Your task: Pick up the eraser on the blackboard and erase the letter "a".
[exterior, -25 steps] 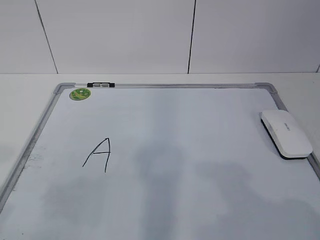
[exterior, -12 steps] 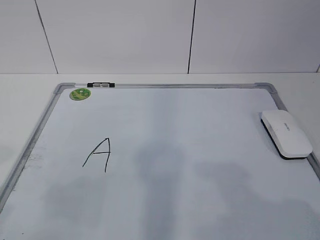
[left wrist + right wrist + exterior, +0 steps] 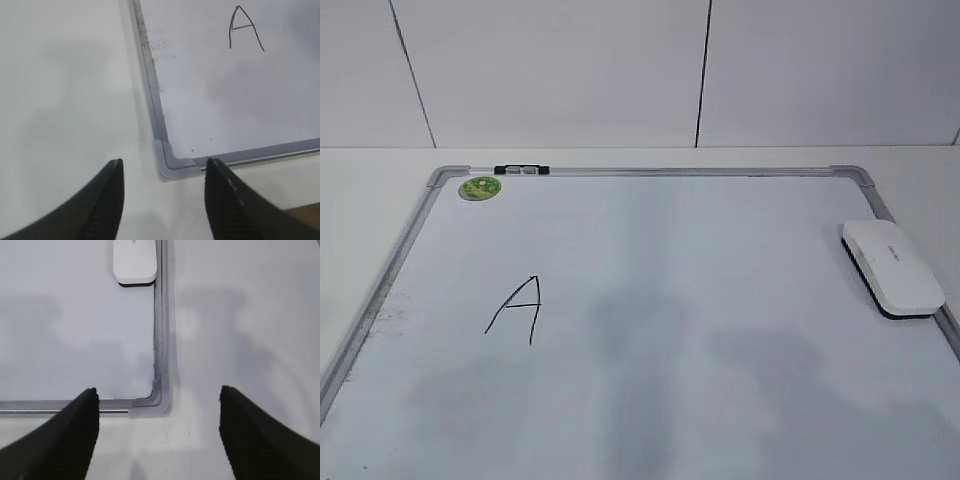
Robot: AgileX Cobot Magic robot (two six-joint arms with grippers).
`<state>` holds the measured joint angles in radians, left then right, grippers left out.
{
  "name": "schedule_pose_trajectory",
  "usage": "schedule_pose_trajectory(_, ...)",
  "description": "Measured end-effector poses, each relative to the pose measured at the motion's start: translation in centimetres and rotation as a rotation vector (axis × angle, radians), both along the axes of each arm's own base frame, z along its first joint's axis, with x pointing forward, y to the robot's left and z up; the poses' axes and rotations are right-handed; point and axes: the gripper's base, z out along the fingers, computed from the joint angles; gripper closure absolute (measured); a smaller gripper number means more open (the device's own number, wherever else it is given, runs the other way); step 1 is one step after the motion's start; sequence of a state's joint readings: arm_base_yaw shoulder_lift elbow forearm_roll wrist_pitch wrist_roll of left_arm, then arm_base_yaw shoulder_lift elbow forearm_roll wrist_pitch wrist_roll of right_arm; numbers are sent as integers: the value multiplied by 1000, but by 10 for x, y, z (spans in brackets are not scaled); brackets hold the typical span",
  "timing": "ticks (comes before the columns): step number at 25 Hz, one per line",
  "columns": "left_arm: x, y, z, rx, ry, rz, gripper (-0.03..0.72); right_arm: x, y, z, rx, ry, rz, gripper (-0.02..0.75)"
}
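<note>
The eraser [image 3: 892, 267] was seen lying on the blackboard [image 3: 720, 260] by its right frame; both end effectors [image 3: 162, 200] [image 3: 157, 432] were held wide open, empty.

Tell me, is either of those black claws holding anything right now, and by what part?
Nothing is held. The left tool and right tool are both open and empty, and the eraser lies untouched on the blackboard by its right edge.
</note>
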<state>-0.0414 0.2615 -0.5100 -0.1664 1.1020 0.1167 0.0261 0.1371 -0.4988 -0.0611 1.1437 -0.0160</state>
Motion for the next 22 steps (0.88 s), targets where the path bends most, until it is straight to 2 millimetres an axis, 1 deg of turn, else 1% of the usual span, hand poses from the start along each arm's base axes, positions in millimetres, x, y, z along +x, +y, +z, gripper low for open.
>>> schedule_pose_trajectory(8,-25,1,3,-2,-166,55,328,-21,0,0,3,-144,-13,146)
schedule_pose_trajectory(12,-35,1,3,-4,-231,54,328,-23,0,0,3,-155,-13,146)
schedule_pose_trajectory(17,-38,1,3,-8,-245,51,329,-23,0,0,3,-155,-13,146)
schedule_pose_trajectory(22,-38,1,3,-7,-243,51,347,-23,0,0,3,-153,-13,146)
